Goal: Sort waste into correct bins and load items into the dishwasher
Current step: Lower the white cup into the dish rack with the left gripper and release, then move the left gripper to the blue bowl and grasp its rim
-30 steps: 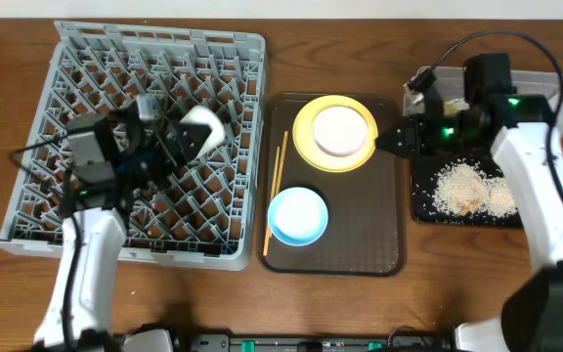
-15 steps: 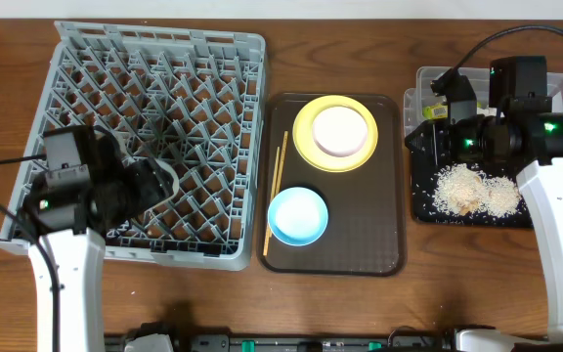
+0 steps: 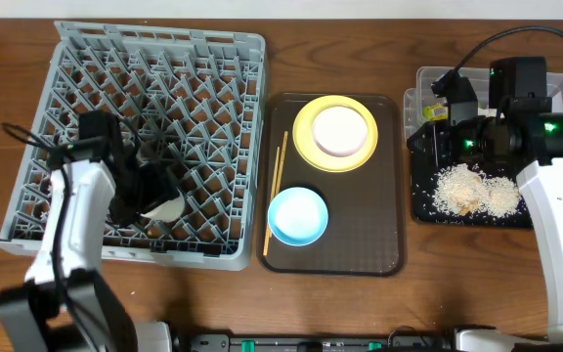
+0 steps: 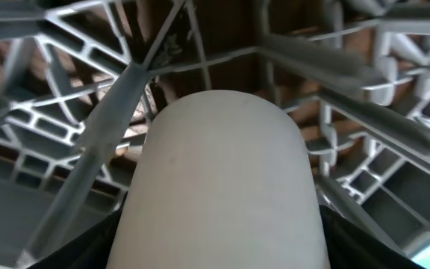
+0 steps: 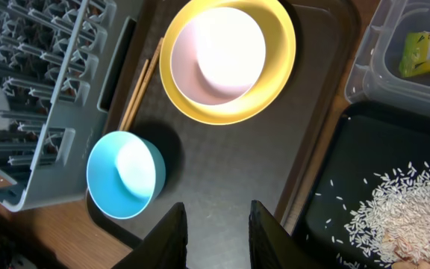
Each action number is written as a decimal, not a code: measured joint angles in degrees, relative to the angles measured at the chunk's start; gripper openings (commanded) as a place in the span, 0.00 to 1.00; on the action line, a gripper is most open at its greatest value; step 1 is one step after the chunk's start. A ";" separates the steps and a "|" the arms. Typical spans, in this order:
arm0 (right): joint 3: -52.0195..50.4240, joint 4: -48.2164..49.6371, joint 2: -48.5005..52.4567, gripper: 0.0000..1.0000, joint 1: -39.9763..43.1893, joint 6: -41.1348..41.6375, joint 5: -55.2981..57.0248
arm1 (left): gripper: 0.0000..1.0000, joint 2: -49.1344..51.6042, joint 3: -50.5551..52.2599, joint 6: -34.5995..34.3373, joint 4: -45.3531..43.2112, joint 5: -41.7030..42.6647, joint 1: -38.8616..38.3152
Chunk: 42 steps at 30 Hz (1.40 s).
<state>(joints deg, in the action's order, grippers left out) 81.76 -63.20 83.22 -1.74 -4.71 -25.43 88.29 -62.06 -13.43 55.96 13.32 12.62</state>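
My left gripper (image 3: 148, 198) is shut on the small cream cup (image 3: 161, 204), low among the pegs near the front middle of the grey dishwasher rack (image 3: 145, 59). In the left wrist view the cup (image 4: 222, 172) fills the middle, with dark fingers (image 4: 88, 250) at both sides. My right gripper (image 5: 216, 205) is open and holds nothing; it hovers by the left edge of the black tray (image 3: 425, 210). The white bowl (image 3: 340, 129) sits on the yellow plate (image 3: 306, 147). The blue bowl (image 3: 297, 216) and chopsticks (image 3: 276, 186) lie on the brown tray.
The brown serving tray (image 3: 360, 244) lies between the rack and the bins. Rice crumbs (image 3: 472, 191) cover the black tray. The clear tub (image 3: 555, 93) behind it holds the yellow-green wrapper (image 5: 428, 52).
My left arm has carried the cup from the right of the rack's middle down to its front middle part. My right gripper has drawn back from the plate to the bins.
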 measured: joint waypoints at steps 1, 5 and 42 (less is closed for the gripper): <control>0.00 0.00 0.00 0.26 0.00 0.00 0.00 | 0.54 0.96 0.00 -0.02 -0.17 0.00 -0.02; 0.00 -0.07 0.00 0.27 0.00 0.00 0.00 | 0.73 2.01 0.00 0.00 -0.28 -0.02 -0.02; 0.00 -4.11 0.00 0.99 1.62 9.07 18.91 | 0.98 -12.66 -0.15 1.46 -14.40 1.95 -42.86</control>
<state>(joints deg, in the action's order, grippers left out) 81.76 -67.31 83.22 -0.12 4.36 -6.52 75.64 -62.22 -11.97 41.56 15.27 -30.24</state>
